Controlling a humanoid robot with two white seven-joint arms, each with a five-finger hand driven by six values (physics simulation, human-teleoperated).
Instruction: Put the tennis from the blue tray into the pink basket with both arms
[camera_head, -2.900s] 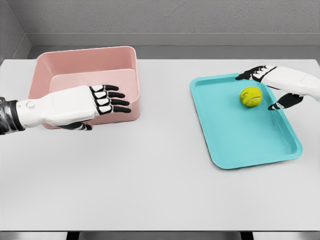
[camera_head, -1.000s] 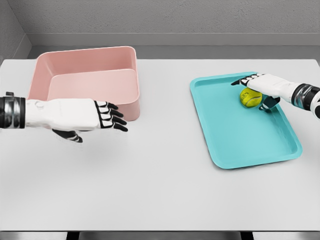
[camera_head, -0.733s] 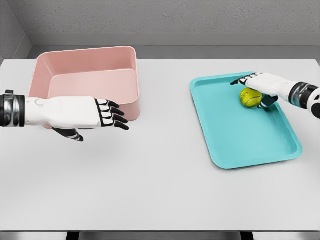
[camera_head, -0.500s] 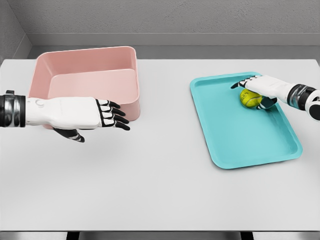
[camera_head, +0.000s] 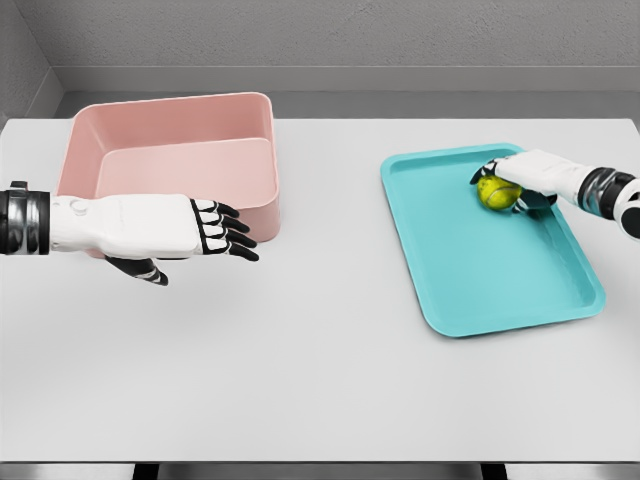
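Tennis ball (camera_head: 495, 192) sits at the far end of the blue tray (camera_head: 480, 270), with the right hand (camera_head: 527, 178) curled over its top and gripping it. Across the white table (camera_head: 320, 360), the left hand (camera_head: 160, 228) hovers flat, fingers extended and holding nothing, just in front of the pink basket (camera_head: 170, 160).

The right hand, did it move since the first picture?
Yes. The right hand has closed in over the tennis ball on the blue tray; before, its fingers were spread around it.
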